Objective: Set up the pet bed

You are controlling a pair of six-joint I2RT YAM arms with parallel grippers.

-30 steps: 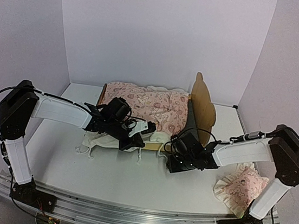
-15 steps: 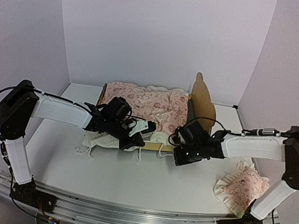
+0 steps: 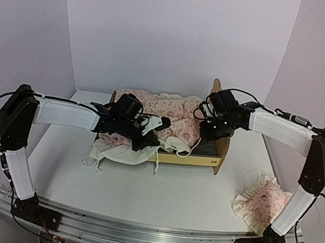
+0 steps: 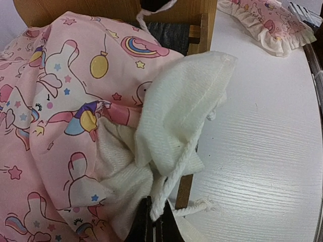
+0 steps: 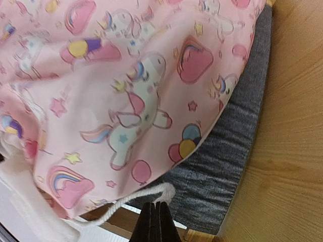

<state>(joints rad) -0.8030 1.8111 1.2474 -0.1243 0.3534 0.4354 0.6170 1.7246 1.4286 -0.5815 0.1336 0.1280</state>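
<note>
The pet bed (image 3: 196,159) stands mid-table, its plywood headboard (image 5: 292,126) at the right end and its grey fabric base (image 5: 237,141) partly bare. A pink printed cover (image 3: 170,107) lies bunched over it. My left gripper (image 4: 153,222) is shut on the cover's white cord and cream backing (image 4: 176,111) at the near side rail (image 4: 184,189). My right gripper (image 5: 156,209) is shut at the headboard end, a loop of white cord (image 5: 164,192) pinched at its tips, just above the grey base. In the overhead view the left gripper (image 3: 149,145) sits at the middle of the cover's near edge and the right gripper at its right end.
A small pink ruffled pillow (image 3: 265,202) lies on the table at the near right, by the right arm's base. The cover's cream ruffle (image 3: 120,155) spills over the near rail onto the table. Walls close in on the left, back and right.
My right arm has swung from the table in front of the bed up to the headboard end and its jaws have shut. The left gripper has risen slightly with the cover.
</note>
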